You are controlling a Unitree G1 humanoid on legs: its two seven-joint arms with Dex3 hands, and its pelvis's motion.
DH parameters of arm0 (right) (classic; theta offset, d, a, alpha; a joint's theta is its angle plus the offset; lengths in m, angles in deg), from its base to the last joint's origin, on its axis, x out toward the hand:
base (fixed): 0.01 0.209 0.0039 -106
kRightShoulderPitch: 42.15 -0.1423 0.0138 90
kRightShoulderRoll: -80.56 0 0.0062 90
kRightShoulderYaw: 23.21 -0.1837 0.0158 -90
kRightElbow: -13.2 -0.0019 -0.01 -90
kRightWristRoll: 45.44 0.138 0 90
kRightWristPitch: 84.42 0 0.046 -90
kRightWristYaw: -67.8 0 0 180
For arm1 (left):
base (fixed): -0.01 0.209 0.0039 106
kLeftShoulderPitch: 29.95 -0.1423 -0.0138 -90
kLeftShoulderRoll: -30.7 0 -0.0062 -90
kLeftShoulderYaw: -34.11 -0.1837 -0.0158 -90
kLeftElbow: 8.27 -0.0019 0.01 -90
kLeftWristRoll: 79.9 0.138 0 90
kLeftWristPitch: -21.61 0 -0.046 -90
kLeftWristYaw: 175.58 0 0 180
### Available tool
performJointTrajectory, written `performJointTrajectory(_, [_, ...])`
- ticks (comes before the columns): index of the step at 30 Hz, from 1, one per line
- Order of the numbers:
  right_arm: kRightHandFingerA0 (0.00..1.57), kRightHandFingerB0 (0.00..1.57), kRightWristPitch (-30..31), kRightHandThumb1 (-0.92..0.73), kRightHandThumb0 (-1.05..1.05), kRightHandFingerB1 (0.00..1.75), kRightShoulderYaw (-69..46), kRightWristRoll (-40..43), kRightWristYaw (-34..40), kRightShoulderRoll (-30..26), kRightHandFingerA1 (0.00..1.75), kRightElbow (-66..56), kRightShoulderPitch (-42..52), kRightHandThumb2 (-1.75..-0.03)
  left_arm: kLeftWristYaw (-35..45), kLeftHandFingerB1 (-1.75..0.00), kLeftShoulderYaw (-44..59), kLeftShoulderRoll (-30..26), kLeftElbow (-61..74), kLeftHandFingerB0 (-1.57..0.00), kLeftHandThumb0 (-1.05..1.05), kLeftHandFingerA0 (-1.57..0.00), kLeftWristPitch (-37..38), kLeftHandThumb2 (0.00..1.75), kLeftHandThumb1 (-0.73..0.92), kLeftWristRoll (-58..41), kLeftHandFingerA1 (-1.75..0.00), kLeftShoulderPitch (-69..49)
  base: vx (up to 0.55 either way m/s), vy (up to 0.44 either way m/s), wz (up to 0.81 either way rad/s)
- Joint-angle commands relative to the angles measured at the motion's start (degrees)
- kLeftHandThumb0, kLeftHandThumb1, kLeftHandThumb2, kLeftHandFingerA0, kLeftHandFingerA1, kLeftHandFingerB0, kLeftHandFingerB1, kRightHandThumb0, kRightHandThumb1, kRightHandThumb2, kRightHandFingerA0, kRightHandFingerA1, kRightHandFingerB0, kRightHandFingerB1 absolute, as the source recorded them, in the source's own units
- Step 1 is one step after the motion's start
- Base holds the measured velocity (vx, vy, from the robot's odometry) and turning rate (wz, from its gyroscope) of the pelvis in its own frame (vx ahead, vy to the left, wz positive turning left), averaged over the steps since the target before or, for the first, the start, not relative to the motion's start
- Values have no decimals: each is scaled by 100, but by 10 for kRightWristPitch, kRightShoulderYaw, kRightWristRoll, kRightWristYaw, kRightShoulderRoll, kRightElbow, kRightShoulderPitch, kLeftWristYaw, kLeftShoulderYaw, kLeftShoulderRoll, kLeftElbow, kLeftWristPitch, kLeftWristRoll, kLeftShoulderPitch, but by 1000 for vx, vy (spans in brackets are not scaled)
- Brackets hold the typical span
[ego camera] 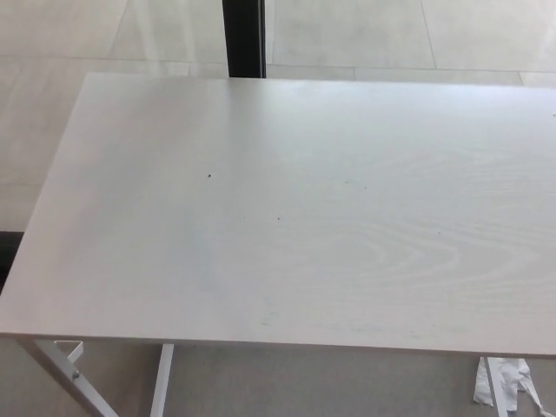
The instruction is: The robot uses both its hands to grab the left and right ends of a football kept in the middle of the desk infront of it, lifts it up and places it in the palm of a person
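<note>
A pale wood-grain desk [295, 208] fills most of the head view. No football shows on it or anywhere else in the picture. Neither of my hands is in the picture, and no person's hand or palm shows.
A black post [243, 39] stands behind the desk's far edge on a light tiled floor. White desk legs [161, 382] show below the near edge at the left. A crumpled white scrap [508, 382] lies on the floor at the lower right.
</note>
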Motion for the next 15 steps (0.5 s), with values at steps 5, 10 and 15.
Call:
performJointTrajectory(5, [74, 33, -14, -63, -62, 31, 3, 8, -1, -15, 62, 3, -9, -60, -16, -56, -13, -23, -24, -27, -72, -44, 23, 91, 53, -6, -76, 17, 0, 0, 0])
performJointTrajectory(10, [63, 32, -9, -63, -65, 31, 5, 10, -2, -16, 56, 2, -11, -59, -13, -48, -2, -19, 3, -39, -62, -32, -6, 59, 64, -27, -80, 15, 0, 0, 0])
performJointTrajectory(15, [78, 31, -7, -63, -64, 31, 7, 9, -3, -16, 70, 2, -12, -60, -13, -48, -4, -21, 3, -36, -65, -34, -3, 58, 62, -28, -81, 17, 0, 0, 0])
